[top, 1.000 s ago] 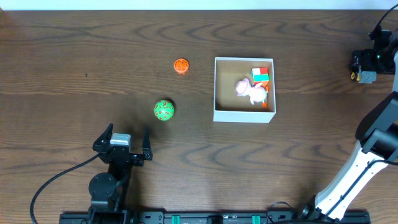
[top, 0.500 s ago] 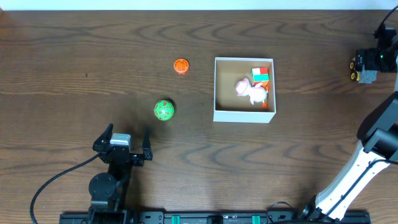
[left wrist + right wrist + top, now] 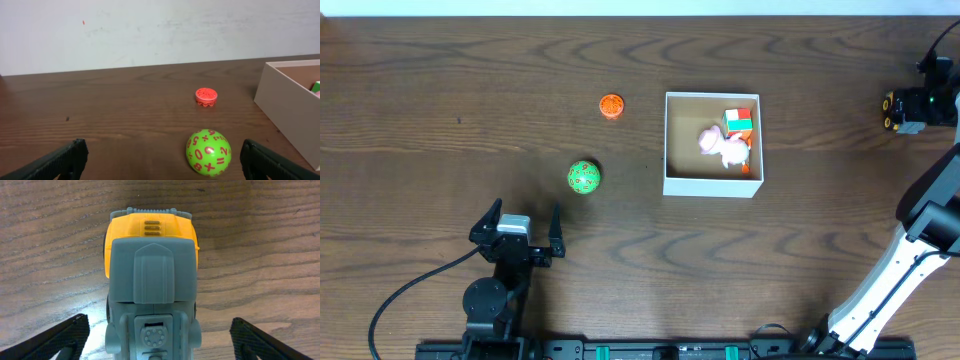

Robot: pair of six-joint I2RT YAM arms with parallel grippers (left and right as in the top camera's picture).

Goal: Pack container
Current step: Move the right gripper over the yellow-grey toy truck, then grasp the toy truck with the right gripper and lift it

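The container point(image 3: 669, 150) is a square white box with a brown inside, right of centre on the table. A pink toy point(image 3: 720, 146) and a red, green and white cube point(image 3: 739, 121) lie in it. A green ball with red numbers point(image 3: 584, 177) and a small orange disc point(image 3: 611, 105) lie to its left. My left gripper point(image 3: 516, 230) stands open just short of the ball point(image 3: 208, 152), nothing between its fingers point(image 3: 60, 162). At the far right my right gripper point(image 3: 918, 104) is open astride a yellow and grey toy truck point(image 3: 150, 255), with a gap on each side of it.
The container's near wall point(image 3: 287, 107) stands at the right of the left wrist view, with the orange disc point(image 3: 206, 96) beyond the ball. The toy truck point(image 3: 892, 110) sits close to the table's right edge. A cable point(image 3: 410, 290) trails from the left gripper.
My right gripper has shifted slightly lower over the toy truck. The left arm, ball, disc and container have not moved.
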